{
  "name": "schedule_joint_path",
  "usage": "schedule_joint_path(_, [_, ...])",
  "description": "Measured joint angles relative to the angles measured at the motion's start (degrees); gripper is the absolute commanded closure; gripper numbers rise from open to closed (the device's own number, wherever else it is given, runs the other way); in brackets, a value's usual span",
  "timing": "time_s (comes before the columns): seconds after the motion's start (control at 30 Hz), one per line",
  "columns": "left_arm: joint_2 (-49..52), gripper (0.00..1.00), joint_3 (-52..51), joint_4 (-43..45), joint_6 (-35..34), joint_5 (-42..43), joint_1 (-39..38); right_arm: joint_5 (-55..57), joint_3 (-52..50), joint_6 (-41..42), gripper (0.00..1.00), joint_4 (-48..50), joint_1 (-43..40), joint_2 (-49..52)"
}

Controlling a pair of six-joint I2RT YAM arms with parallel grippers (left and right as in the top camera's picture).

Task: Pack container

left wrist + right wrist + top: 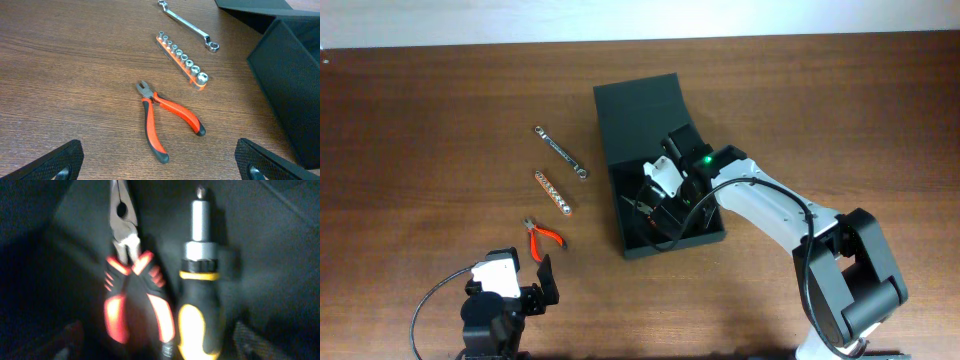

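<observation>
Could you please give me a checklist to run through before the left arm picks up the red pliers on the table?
1. Container lid folded open: ok.
2. Left tool open: ok.
3. Red pliers lie free on the table, apart from the socket rail: ok.
4. Right tool out of the container: not ok, it is inside, open.
5. Free floor beside the long-nose pliers and screwdriver inside: cannot tell.

A dark brown wooden table [420, 120] with streaky grain fills the overhead view, evenly lit with a soft sheen. Beyond its far edge runs a narrow pale strip [620, 18], whether wall or floor unclear
</observation>
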Motion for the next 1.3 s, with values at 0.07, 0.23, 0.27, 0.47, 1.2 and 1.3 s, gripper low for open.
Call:
schedule_joint_path(0.07, [0.00,0.01,0.00,0.00,0.00,0.00,0.00,0.00,0.02,0.90,0.01,-0.24,0.00,0.00])
schedule_joint_path(0.23, [0.00,0.01,0.00,0.02,0.00,0.00,0.00,-1.55,0.52,2.36,0.01,-3.26,0.00,-1.09])
schedule_joint_path(0.27, [0.00,0.01,0.00,0.00,0.00,0.00,0.00,-2.05,0.94,2.51,0.01,-4.04,0.00,-1.86])
schedule_joint_path(0.47, [0.00,0.01,0.00,0.00,0.00,0.00,0.00,-4.33,5.22,4.13,0.01,-6.08,-0.02,-13.88])
schedule_joint_path(1.2, [0.00,0.01,0.00,0.02,0.00,0.00,0.00,11.23,-11.89,18.23,0.01,-12.20,-0.11,-70.53])
schedule_joint_path(1.3, [0.00,0.01,0.00,0.04,0.00,0.00,0.00,11.85,-16.57,20.06,0.01,-11.54,-0.11,-77.81])
